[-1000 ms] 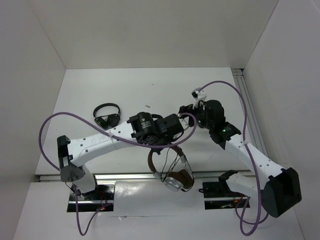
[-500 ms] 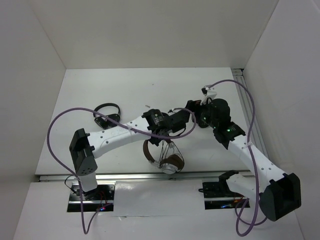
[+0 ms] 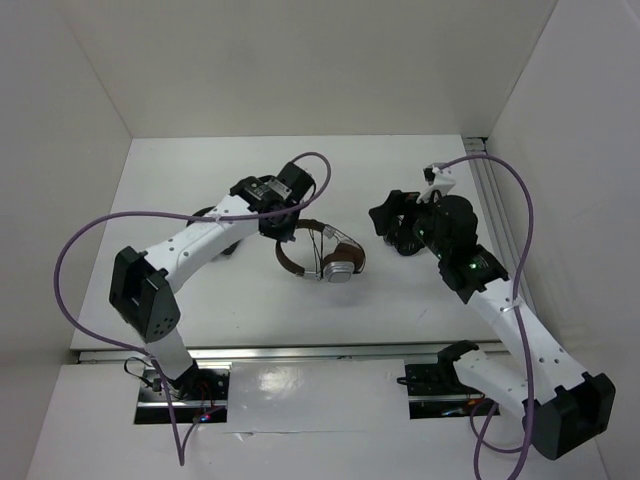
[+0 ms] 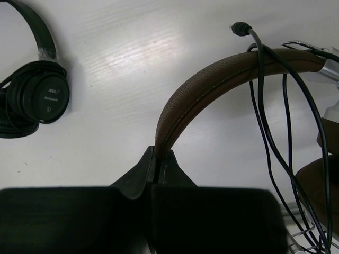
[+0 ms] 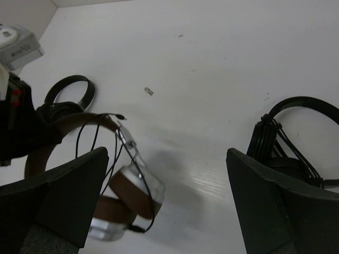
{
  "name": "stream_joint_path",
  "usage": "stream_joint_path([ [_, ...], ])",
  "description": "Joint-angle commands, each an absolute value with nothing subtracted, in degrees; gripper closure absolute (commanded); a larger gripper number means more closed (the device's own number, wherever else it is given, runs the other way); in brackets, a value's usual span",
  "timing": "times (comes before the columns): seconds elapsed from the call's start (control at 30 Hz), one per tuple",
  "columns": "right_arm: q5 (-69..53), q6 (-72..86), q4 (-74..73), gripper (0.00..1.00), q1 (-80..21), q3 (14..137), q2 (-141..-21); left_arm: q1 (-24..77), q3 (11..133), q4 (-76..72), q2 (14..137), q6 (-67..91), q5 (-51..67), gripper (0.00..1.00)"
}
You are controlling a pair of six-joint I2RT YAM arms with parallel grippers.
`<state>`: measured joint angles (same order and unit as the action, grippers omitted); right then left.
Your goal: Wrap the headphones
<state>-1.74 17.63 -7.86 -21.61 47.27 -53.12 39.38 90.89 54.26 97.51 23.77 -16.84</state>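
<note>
The headphones [image 3: 322,257] are held near the middle of the desk [image 3: 250,160], the brown headband [image 4: 212,76] pinched in the clenched jaws of the left gripper [image 4: 159,159]. The black cable [image 4: 259,124] is draped over the band in loose loops, its plug [image 4: 241,26] free. The right gripper [image 5: 167,159], jaws wide and empty, is best brought to that plug, so slack can be drawn snug without loops being dragged off; the nearby black headphones [image 5: 267,140] should be avoided.

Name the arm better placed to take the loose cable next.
Right. The left gripper is shut on the headphones by their headband; the right gripper is open, empty, and faces the dangling cable.
</note>
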Motion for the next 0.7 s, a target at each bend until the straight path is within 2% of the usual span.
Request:
stream_joint_path([
  [0.0, -2.37, 18.89, -9.32, 0.00, -21.53, 48.26, -49.58, 36.39, 90.26, 46.34, 96.50, 27.59, -16.24, 1.00],
  [0.13, -3.87, 18.90, -9.32, 0.00, -21.53, 47.64, -48.43, 35.16, 88.60, 40.53, 99.57, 31.72, -22.06, 1.00],
  [0.43, -5.19, 18.90, -10.37, 0.00, -21.53, 47.11, -46.76, 29.98, 87.71, 30.15, 110.47, 31.29, -18.46, 1.00],
  [0.67, -5.80, 18.90, -10.37, 0.00, -21.53, 46.58, -46.23, 28.74, 82.45, 26.19, 112.15, 33.39, -17.05, 0.98],
])
